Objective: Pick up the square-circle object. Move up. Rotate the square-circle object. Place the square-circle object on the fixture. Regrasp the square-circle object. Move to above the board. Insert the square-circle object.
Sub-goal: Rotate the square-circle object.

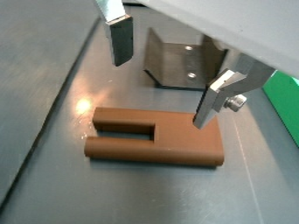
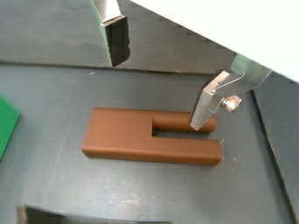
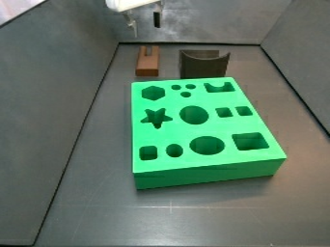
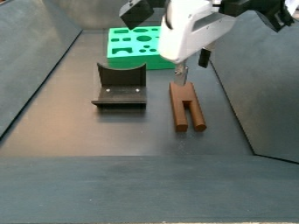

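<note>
On your grey floor, the square-circle object (image 1: 156, 137) lies flat beside the fixture (image 4: 121, 87), past the board (image 3: 199, 126). Your gripper (image 2: 162, 78) hangs just above it, fingers wide apart, holding nothing.

You see the square-circle object (image 1: 155, 137) lying flat on the floor — brown, two-pronged — beside the fixture (image 4: 121, 86), the green board (image 3: 200, 131) beyond; the gripper (image 2: 162, 66) hangs above it.
</note>
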### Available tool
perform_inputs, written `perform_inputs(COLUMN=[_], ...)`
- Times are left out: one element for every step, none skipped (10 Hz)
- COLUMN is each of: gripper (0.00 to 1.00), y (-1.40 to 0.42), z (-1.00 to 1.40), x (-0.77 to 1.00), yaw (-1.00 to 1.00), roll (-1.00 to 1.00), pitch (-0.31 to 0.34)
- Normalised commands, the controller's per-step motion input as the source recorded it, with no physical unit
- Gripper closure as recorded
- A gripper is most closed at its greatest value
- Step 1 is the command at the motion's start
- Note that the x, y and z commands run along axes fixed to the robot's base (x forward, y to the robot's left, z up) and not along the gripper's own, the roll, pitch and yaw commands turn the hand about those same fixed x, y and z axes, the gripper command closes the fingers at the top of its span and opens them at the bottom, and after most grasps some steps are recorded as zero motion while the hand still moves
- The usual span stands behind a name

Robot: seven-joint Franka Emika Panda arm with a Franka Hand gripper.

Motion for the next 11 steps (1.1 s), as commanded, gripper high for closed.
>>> perform_inputs(gripper=[0.00,0.00,0.00,0.00,0.00,0.00,0.00,0.00,0.00,0.00,0.00], y=[-0.01,-0.01,-0.01,-0.01,-0.01,-0.01,-0.01,-0.01,-0.01,-0.01,-0.01], z=[-0.03,-0.03,-0.03,-0.03,-0.03,-0.03,-0.03,-0.03,-0.03,-0.03,-0.03], x=[0.02,0.02,0.02,0.02,0.02,0.02,0.02,0.02,0.02,0.02,0.02], yaw=[1.00,1.00,1.00,1.00,1.00,1.00,1.00,1.00,1.00,1.00,1.00], roll=[0.00,0.00,0.00,0.00,0.00,0.00,0.00,0.00,0.00,0.00,0.00], pitch=[0.002,0.003,0.003,0.003,0.003,0.003,0.003,0.003,0.003,0.003,0.004])
